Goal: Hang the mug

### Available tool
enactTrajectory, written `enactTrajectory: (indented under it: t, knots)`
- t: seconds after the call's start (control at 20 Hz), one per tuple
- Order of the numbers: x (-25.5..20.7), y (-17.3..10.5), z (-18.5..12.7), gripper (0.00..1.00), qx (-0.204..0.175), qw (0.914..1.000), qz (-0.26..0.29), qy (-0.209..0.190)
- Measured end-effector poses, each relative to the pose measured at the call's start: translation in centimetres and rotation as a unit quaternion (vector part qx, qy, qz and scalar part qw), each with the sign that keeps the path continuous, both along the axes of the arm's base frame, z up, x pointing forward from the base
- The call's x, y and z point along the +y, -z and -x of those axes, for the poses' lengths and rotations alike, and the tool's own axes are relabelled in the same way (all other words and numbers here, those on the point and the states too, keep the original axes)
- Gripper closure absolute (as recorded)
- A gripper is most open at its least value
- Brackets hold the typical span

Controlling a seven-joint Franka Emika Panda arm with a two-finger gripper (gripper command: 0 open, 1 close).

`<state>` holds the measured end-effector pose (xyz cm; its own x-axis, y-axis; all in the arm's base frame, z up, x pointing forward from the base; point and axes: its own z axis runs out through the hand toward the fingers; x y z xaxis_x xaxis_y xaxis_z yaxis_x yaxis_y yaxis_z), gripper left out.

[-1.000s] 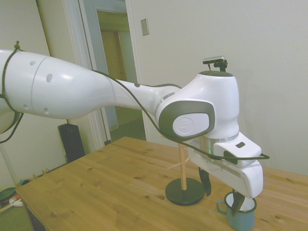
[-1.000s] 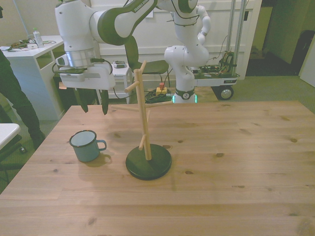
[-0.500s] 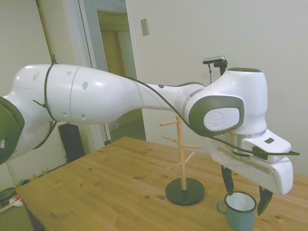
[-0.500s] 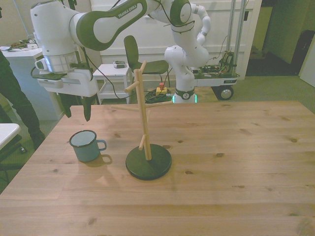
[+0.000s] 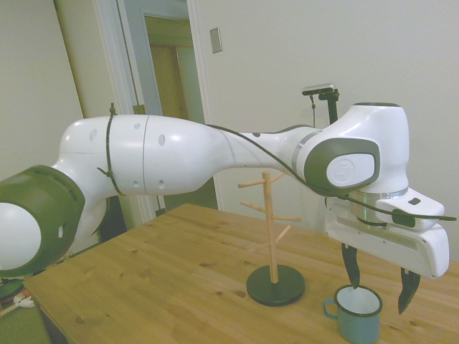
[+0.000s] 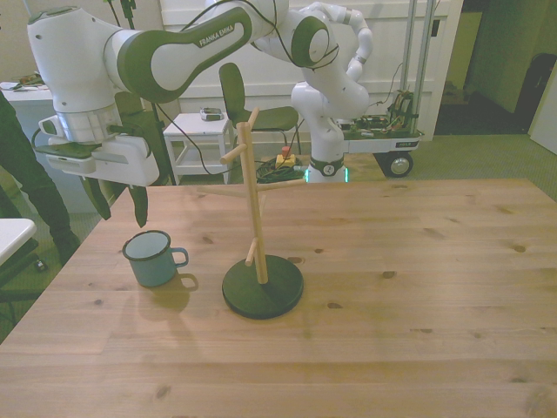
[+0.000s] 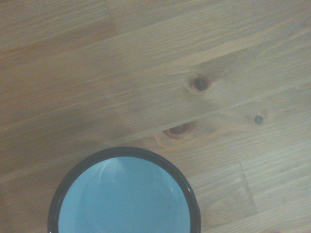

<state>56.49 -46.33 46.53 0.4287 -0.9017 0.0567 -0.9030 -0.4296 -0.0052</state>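
Swinging outward past the mug (image 5: 356,313), the gripper (image 5: 379,279) now hangs fingers apart (empty) above its far rim; mug upright on the worktop (image 6: 392,287), beside the rack (image 6: 258,226).

Mug and rack on the table, gripper above the mug's far side.

You see the mug (image 6: 154,258) standing upright on the table (image 6: 392,305), just beside the rack (image 6: 258,228) and on the front view's left of it, with its handle turned toward the rack's base. The gripper (image 6: 117,201) hangs above the table, not touching the mug, a little behind it and more to the front view's left, with its fingers apart. In the side view the mug (image 5: 356,313) stands right of the rack (image 5: 273,239), under the gripper (image 5: 378,281).
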Motion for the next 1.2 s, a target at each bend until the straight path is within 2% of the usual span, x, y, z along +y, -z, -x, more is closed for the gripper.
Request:
enactTrajectory:
  t: [0.5, 0.8, 1.2]
  knots:
    - [-2.2, 1.6, 0.3, 0.0, 0.016, 0.9995, 0.012, -0.024]
    - [-2.1, 3.9, -1.2, 0.0, 0.018, 0.9992, 0.015, -0.033]
    - [-1.0, 5.2, -2.7, 0.0, 0.016, 0.9987, 0.015, -0.046]
